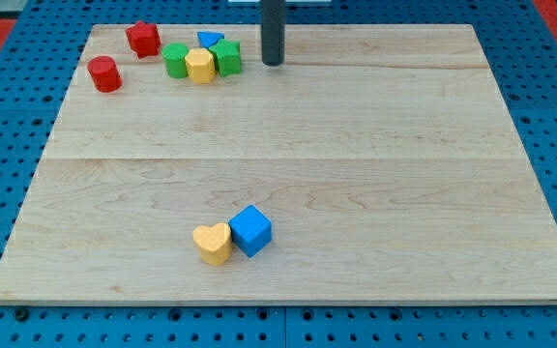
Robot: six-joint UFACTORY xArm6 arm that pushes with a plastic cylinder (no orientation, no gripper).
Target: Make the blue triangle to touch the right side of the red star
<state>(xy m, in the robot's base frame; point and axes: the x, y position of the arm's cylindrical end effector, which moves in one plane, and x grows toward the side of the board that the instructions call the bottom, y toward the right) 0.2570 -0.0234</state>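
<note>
The blue triangle (pixel 210 40) lies near the view's top left, behind a cluster of blocks and partly hidden by the green star (pixel 227 57). The red star (pixel 143 39) sits to its left, apart from it by a clear gap. My tip (pixel 273 62) rests on the board to the right of the green star and the blue triangle, a short way off and touching neither.
A green cylinder (pixel 175 60) and a yellow hexagon (pixel 200 67) touch the green star in a row. A red cylinder (pixel 104 73) stands at the far left. A yellow heart (pixel 213 243) and a blue cube (pixel 250 230) touch near the view's bottom. The wooden board (pixel 356 174) lies on a blue pegboard.
</note>
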